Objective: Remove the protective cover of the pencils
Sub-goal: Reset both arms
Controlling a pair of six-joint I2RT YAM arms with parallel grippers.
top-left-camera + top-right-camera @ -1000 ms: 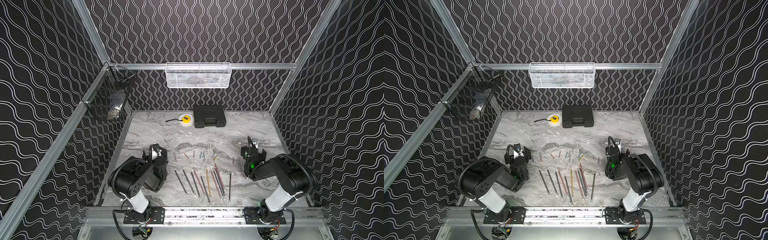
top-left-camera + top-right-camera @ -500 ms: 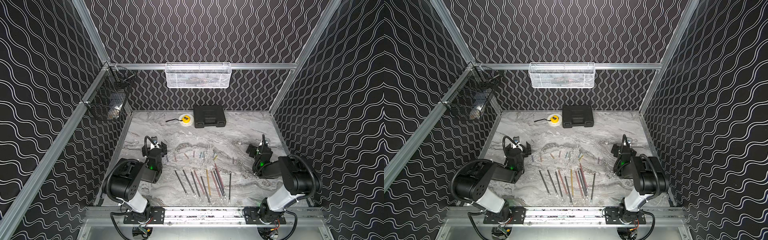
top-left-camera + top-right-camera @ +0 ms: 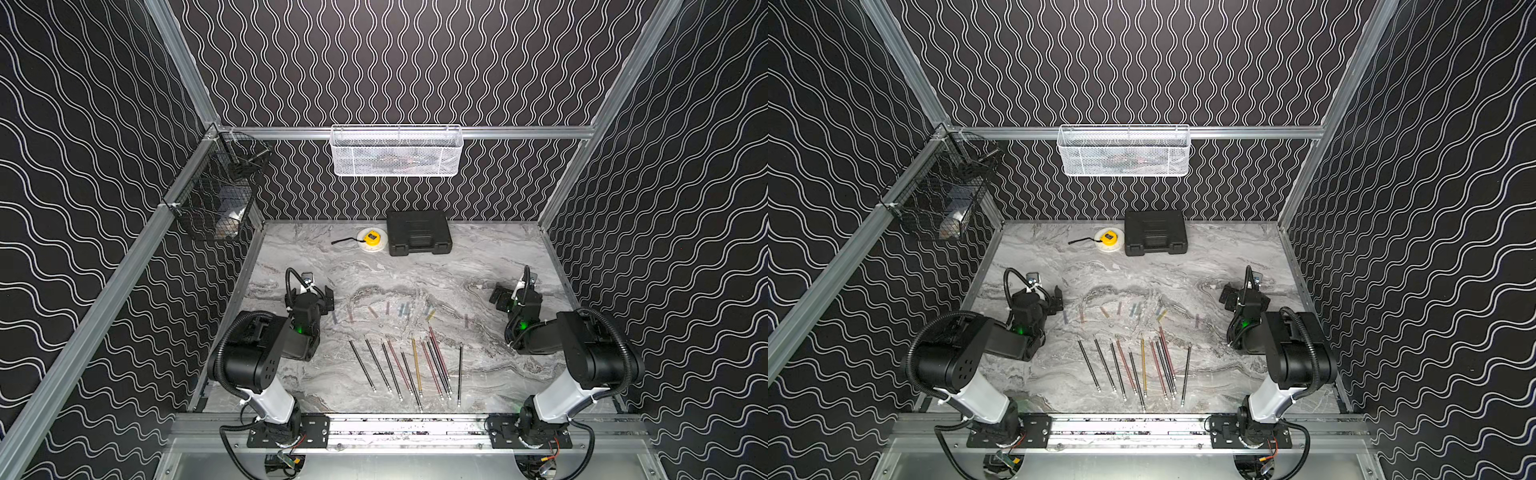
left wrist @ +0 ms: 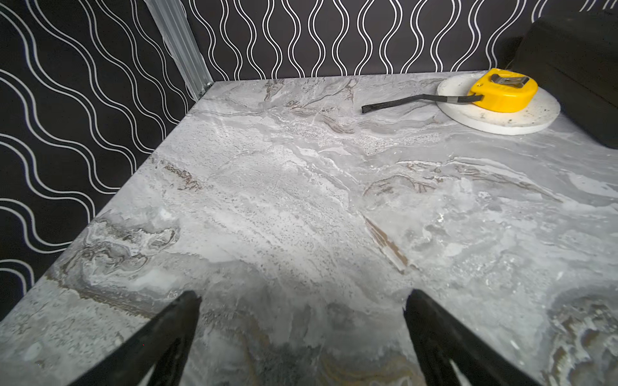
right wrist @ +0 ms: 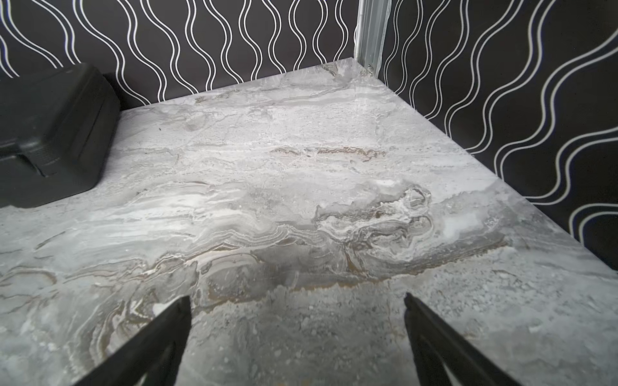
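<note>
About ten long, thin black, red and yellow-gold pencils [image 3: 417, 365] lie side by side near the front of the grey marbled tabletop [image 3: 457, 266]. Short translucent tinted protective covers [image 3: 402, 309] lie in a loose row just behind them. The black left tool [image 4: 302, 297] and black right tool [image 5: 297, 300] are spread wide, empty, over bare tabletop.

Pencils [image 3: 416, 365] lie side by side, with loose protective covers [image 3: 402, 310] scattered just beyond them.

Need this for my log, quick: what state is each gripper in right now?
Left gripper: open, holding nothing.
Right gripper: open, holding nothing.
</note>
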